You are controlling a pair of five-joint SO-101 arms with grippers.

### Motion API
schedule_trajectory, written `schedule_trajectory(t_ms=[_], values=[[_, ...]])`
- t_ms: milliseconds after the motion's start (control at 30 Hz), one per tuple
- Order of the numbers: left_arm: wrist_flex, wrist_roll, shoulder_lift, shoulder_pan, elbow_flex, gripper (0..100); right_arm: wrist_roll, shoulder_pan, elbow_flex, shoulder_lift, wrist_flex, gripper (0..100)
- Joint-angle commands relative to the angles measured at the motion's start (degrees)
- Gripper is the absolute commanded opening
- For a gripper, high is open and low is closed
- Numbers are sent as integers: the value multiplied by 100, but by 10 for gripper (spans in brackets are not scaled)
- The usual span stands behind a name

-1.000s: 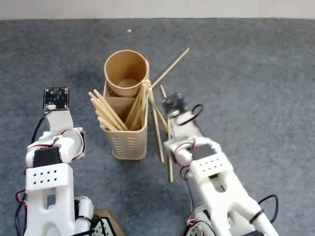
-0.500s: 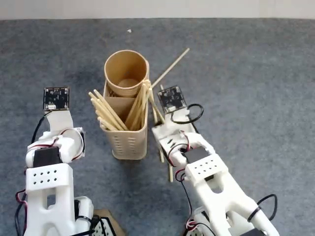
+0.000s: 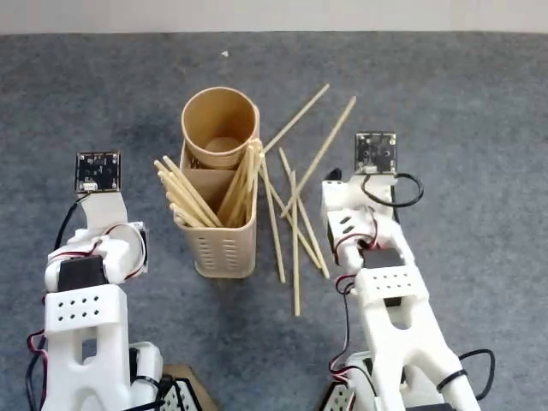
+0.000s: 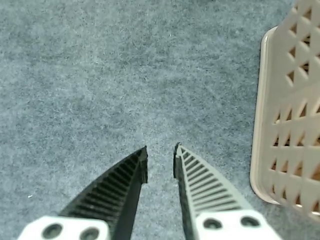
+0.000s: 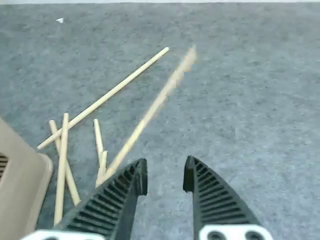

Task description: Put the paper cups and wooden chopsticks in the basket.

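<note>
On the grey carpet [image 3: 445, 128], the basket [image 3: 224, 244] stands upright between the two arms. The paper cup [image 3: 220, 128] sits in its far compartment, and a bundle of wooden chopsticks [image 3: 190, 201] leans in the near one. Right of the basket, several loose chopsticks [image 3: 295, 240] lie crossed on the carpet just beside it. The right gripper [image 5: 165, 175] hangs by their right edge, jaws parted and empty. The left gripper [image 4: 160, 160] hovers over bare carpet left of the basket, jaws slightly apart, holding nothing.
</note>
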Motion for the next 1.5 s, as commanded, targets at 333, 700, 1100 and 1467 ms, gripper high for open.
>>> schedule_trajectory(t_ms=[333,700,1100,1467], values=[[-70,-44,-75,92,-40,123,325,-1226,-13,4,1868,131],[-62,-44,-75,92,-40,123,299,-1279,-295,2044,1701,131],[-62,-44,-84,92,-48,123,334,-954,-936,2818,1789,6],[-70,-44,-84,92,-48,123,299,110,-3116,2193,3503,5]])
